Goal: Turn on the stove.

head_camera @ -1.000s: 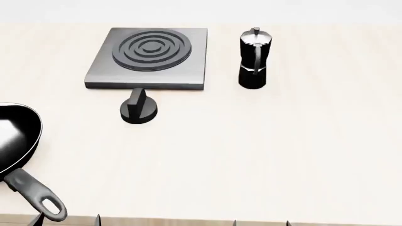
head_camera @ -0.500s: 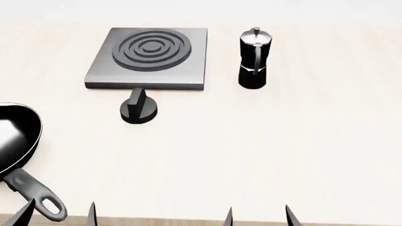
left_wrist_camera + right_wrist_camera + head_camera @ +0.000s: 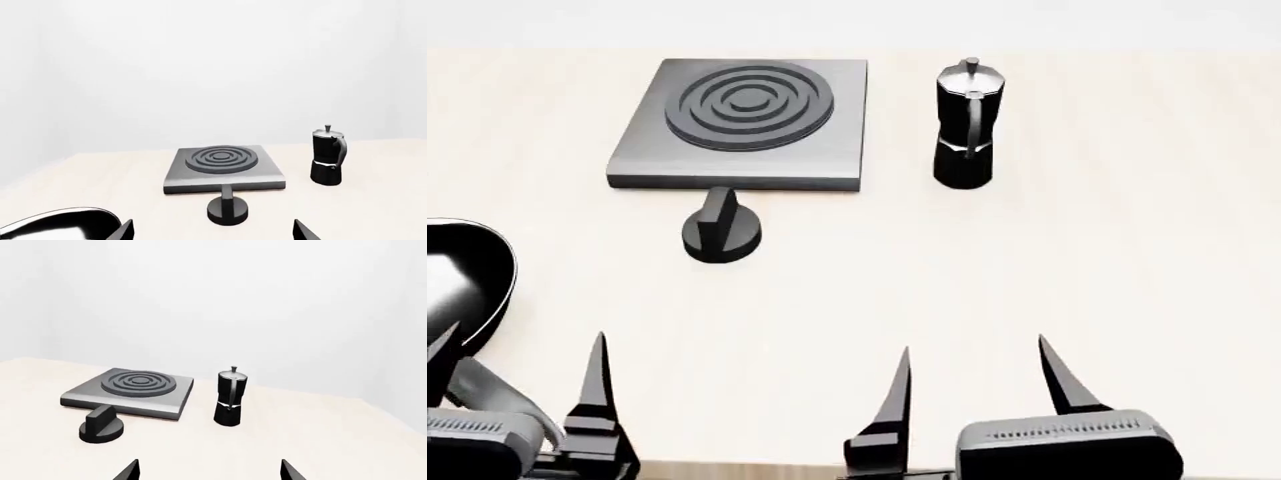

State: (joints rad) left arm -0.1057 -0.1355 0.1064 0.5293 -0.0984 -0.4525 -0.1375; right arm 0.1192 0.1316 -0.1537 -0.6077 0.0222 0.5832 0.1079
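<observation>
The stove (image 3: 747, 120) is a flat grey slab with dark burner rings, at the table's far side. Its black round knob (image 3: 723, 232) sits just in front of it, ridge pointing toward the slab. My left gripper (image 3: 518, 345) is open at the near left, over the frying pan's handle. My right gripper (image 3: 974, 350) is open at the near middle, over bare table. Both are well short of the knob and hold nothing. In the left wrist view the knob (image 3: 227, 207) lies ahead between the fingers (image 3: 125, 229). The right wrist view shows the knob (image 3: 101, 425) ahead and to one side.
A black moka pot (image 3: 965, 125) stands upright just right of the stove. A black frying pan (image 3: 461, 290) lies at the left edge, its handle partly hidden under my left gripper. Pale tabletop (image 3: 961, 270) stretches between the grippers and the knob.
Both grippers have come forward from the near table edge, further into the head view, fingers still apart. The left one now covers the pan handle. The stove, knob and pot have not moved.
</observation>
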